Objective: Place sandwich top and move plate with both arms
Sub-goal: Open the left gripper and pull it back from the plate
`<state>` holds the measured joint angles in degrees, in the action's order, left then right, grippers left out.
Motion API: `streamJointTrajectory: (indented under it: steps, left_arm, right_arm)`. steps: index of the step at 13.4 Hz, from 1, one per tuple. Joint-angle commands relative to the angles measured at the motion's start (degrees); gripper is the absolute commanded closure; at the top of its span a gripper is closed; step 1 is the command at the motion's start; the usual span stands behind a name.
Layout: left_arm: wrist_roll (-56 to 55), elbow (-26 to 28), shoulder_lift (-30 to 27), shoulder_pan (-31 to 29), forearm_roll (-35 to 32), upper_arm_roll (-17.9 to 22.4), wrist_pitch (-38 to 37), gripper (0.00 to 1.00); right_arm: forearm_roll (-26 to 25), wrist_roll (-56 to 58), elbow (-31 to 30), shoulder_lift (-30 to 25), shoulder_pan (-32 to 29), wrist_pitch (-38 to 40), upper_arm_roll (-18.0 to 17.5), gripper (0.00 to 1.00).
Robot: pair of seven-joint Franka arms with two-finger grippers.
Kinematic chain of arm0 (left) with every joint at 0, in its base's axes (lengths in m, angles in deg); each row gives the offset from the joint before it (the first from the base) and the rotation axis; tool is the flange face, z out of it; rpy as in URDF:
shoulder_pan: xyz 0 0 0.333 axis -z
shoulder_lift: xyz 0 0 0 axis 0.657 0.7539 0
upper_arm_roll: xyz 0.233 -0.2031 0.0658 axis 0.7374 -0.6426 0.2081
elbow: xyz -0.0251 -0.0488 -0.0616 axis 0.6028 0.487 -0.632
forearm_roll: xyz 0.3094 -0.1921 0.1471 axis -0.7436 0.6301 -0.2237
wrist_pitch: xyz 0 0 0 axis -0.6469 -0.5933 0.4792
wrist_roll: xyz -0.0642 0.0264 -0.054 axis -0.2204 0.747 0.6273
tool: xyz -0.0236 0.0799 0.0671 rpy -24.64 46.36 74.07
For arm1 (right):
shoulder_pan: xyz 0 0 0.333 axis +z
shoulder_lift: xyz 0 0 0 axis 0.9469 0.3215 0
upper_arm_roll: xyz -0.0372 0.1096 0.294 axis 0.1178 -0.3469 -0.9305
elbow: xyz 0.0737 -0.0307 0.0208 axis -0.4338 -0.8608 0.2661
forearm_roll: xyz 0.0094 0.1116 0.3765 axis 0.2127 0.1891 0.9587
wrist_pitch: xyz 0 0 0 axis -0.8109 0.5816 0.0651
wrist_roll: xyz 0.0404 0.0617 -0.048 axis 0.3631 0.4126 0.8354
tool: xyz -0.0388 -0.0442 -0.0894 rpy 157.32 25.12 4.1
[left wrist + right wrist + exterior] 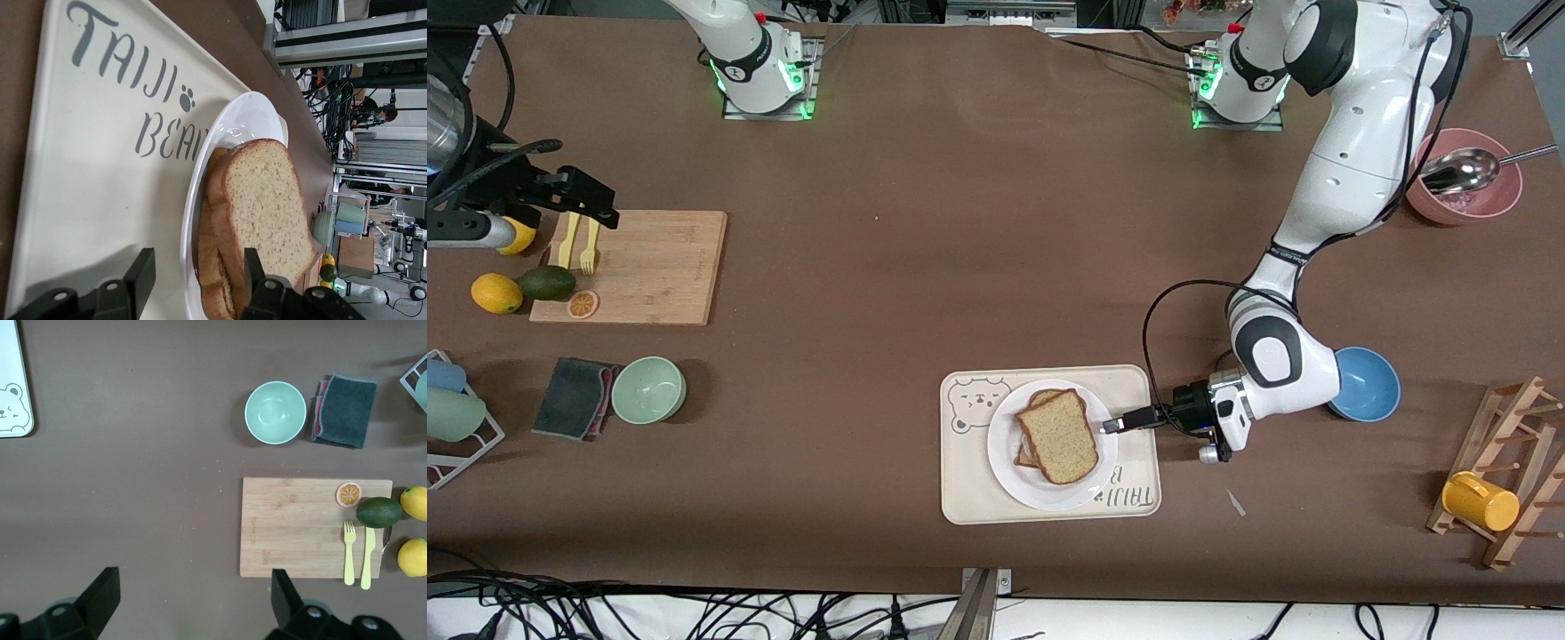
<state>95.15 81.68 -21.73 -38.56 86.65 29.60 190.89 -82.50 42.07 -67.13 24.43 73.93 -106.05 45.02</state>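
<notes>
Brown tabletop (978, 249) carries everything, with both arm bases along its top edge. From the base toward its own end of the table, the left arm (1352, 160) reaches down to the cream tray (969, 480), whose print reads "TAIJI BEAR" in grey beside a paw mark and a bear drawing. On that tray sits the plate (1005, 453), and on the plate the sandwich top (1058, 436) rests, a little askew, on another slice.

Low at the plate's rim, the left gripper (1116, 425) has its fingers parted; in the left wrist view the sandwich top (263, 200) lies just ahead of them, seemingly untouched, though the contact is hard to judge.

Over the wooden cutting board (649, 267), the right gripper (591, 206) waits with fingers spread wide, holding nothing.
</notes>
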Motion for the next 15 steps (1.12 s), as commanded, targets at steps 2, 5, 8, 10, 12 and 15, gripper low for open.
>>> streamJointTrajectory:
  steps: [2, 5, 8, 10, 12, 15]
  left_arm:
    - [0.5, -1.0, -0.9, -0.8, -3.9, 0.6, -0.8, 0.43]
    - [-1.1, -0.8, -2.4, -1.7, -6.1, 0.7, -1.5, 0.53]
    - [-9.1, -0.9, -6.1, -1.9, -17.7, 1.3, -3.2, 0.57]
    - [-14.4, -1.0, -8.8, -2.7, -28.2, 1.3, -4.5, 0.63]
    - [-19.6, -1.0, -10.6, -3.0, -38.0, 1.3, -5.8, 0.65]
    - [-28.1, -1.0, -14.7, -3.0, -52.6, 1.4, -10.9, 0.65]
  right_arm:
    - [0.1, 0.2, 0.7, -0.6, 0.0, 0.9, -0.2, 0.00]
    - [0.1, 0.2, 0.7, -0.6, 0.0, 0.9, -0.2, 0.00]
    - [0.0, 0.2, 0.7, -0.6, 0.0, 0.8, -0.4, 0.00]
    - [0.0, -0.2, 0.7, -0.6, 0.2, 0.8, -0.6, 0.00]
    - [0.0, 0.0, 0.7, -0.6, 0.2, 0.7, -0.5, 0.00]
    - [0.2, 0.0, 0.8, -0.5, 0.0, 0.2, -0.1, 0.00]
